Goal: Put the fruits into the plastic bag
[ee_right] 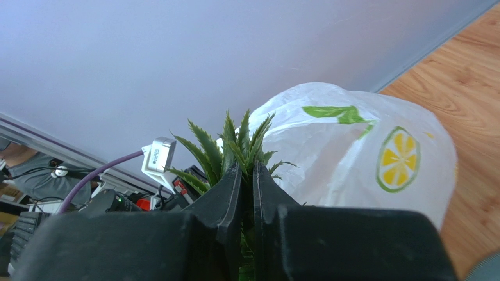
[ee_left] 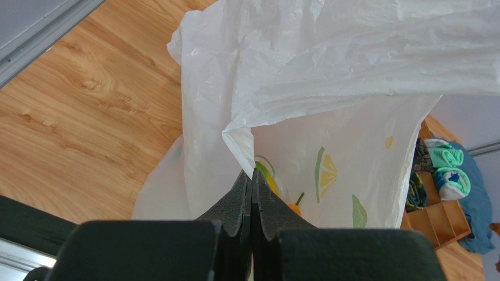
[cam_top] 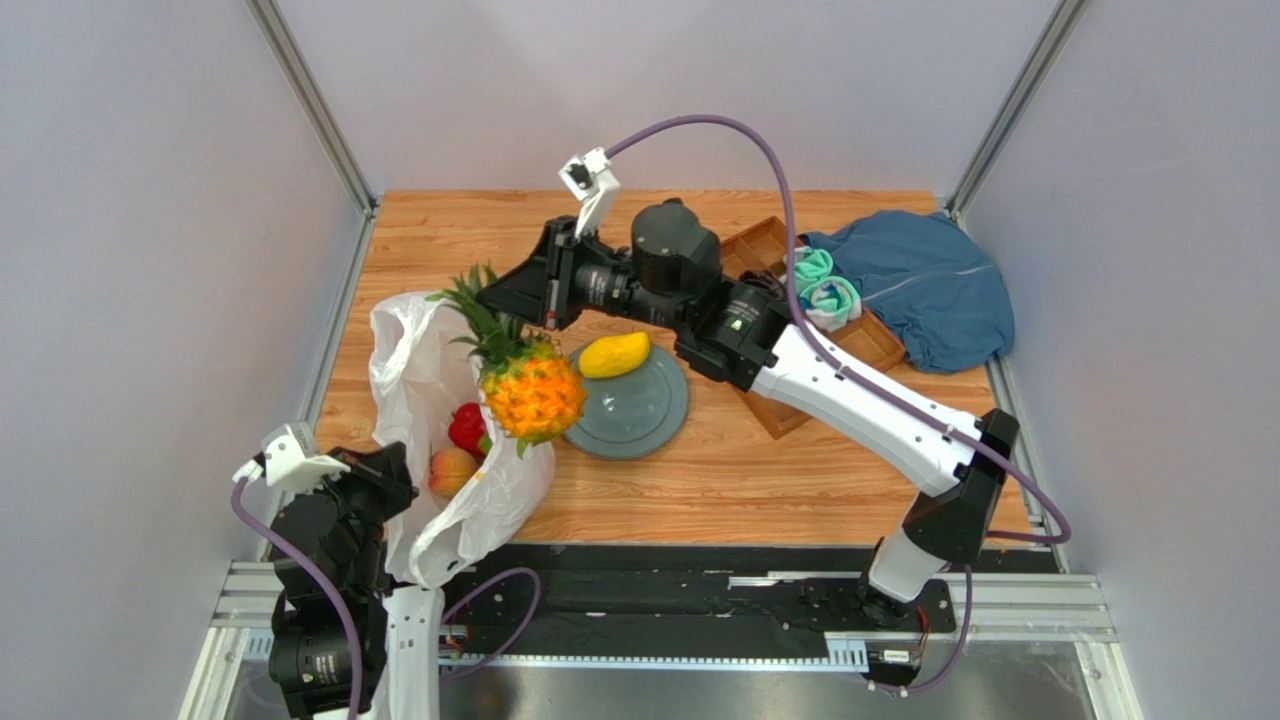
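Pineapple (cam_top: 534,393) is the fruit in hand now: it hangs by its green crown (ee_right: 235,146) from the right gripper (cam_top: 511,300), whose jaws are almost closed on the leaves. In the top view its long axis runs slanted, with the crown toward the far left and the orange body toward the near right. The body is at the right edge of the plastic bag (cam_top: 428,375), and I cannot tell if it touches the film. The bag's mouth lies to the robot's left of the body and a little nearer, so I judge that the coming move must carry the fruit that way and then down. The left gripper (ee_left: 251,175) is closed flat on the near rim of the bag and holds it up, so this arm is nearer to the bag but is not free. A red fruit (cam_top: 469,428) and a peach (cam_top: 451,473) lie inside the bag, and a mango (cam_top: 613,356) waits on the grey plate (cam_top: 639,413); only the top view shows all of these. The right wrist view gives only the crown between the fingers and the bag's printed side beyond, not the body. The left wrist view alone shows the pinch on the film.
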`<action>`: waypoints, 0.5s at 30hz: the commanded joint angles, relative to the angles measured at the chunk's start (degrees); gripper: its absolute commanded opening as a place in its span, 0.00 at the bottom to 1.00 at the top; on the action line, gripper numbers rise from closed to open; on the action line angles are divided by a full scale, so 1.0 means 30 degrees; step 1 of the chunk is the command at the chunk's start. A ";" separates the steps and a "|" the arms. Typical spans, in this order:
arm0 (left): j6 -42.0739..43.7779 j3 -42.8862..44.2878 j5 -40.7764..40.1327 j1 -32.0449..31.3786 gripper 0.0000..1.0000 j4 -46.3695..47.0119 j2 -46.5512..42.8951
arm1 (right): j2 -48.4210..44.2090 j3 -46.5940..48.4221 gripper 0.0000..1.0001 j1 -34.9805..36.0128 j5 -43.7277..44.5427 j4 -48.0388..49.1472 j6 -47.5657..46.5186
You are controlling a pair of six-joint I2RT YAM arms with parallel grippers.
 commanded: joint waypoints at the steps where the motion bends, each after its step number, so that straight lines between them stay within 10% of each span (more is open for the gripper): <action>1: 0.0390 -0.0137 0.0509 -0.0036 0.00 0.0742 -0.0318 | 0.0952 0.1201 0.00 0.1024 0.0432 0.2790 0.0955; 15: 0.0302 -0.0166 0.0451 -0.0065 0.00 0.0713 -0.0816 | 0.3676 0.2023 0.00 0.3663 0.3653 0.6685 -0.0538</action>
